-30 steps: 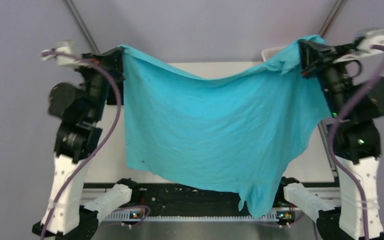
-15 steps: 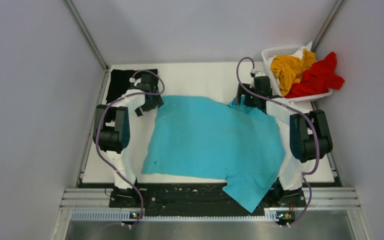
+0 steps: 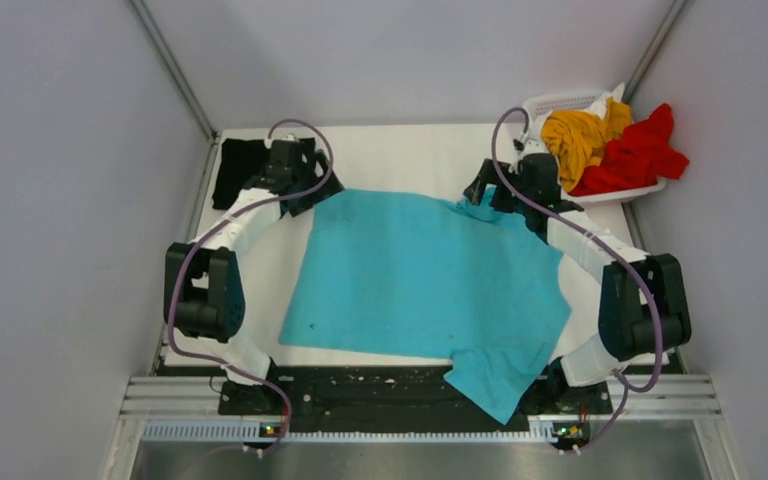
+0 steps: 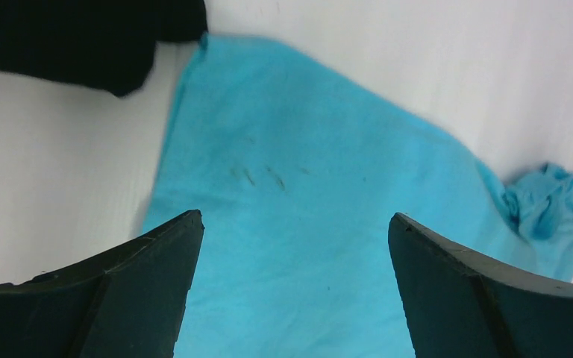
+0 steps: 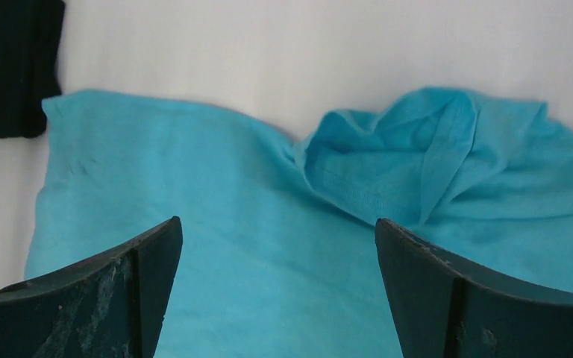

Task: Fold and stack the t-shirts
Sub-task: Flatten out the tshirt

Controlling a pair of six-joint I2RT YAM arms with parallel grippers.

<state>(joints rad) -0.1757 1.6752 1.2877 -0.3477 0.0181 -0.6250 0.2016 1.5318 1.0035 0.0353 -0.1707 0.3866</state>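
Right, the white table (image 3: pixel 400 150) carries nearly everything, and the blue shirt (image 3: pixel 420 275) takes up most of it. It lies spread flat across the middle, ready for a first fold. One near corner hangs over the front edge onto the black rail (image 3: pixel 360 385), and that will likely need pulling back before any clean fold.

Far right, the white basket (image 3: pixel 550 103) holds the red shirt (image 3: pixel 632 152) and the yellow shirt (image 3: pixel 578 135), both crumpled and waiting. The black shirt (image 3: pixel 237 168) sits at the far left corner, looking folded, so that is probably the base of the stack. It lies just beside the blue shirt's far left corner.

Now the arms. The left gripper (image 4: pixel 295 224) hangs over the far left part of the blue cloth, fingers spread wide, nothing between them. The right gripper (image 5: pixel 277 227) is likewise released and empty. Ahead of it is a bunched corner (image 5: pixel 425 156), rumpled and doubled over, and that lump is in the way of a flat fold.
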